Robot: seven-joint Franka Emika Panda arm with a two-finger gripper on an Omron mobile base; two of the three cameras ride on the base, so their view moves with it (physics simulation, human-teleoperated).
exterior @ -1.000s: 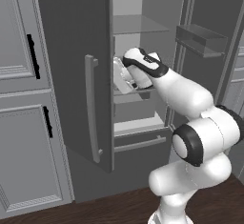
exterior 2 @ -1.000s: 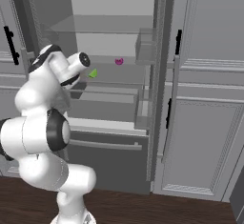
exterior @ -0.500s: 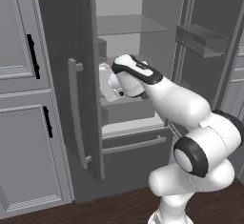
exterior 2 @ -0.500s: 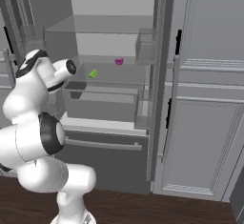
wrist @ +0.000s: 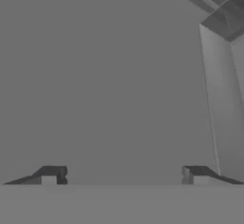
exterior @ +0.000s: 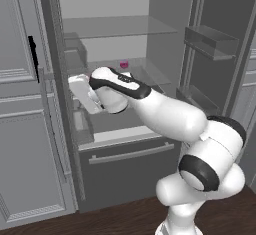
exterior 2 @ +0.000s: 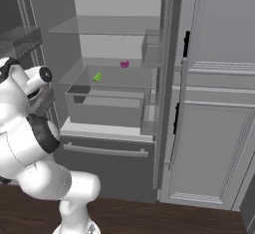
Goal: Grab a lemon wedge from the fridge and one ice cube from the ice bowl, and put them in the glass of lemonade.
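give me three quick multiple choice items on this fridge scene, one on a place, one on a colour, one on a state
1. Where does the lemon wedge lie?
A. on a glass shelf in the fridge
B. on the floor
C. in the hand

2. What colour is the small thing further back on that shelf?
A. blue
B. magenta
C. white

3. How do the hand's fingers stand?
A. shut on the wedge
B. shut, empty
C. open, empty

Answers:
1 A: the lemon wedge sits on the shelf inside the fridge.
2 B: the small thing is magenta.
3 C: the hand shows its tips wide apart with nothing between.
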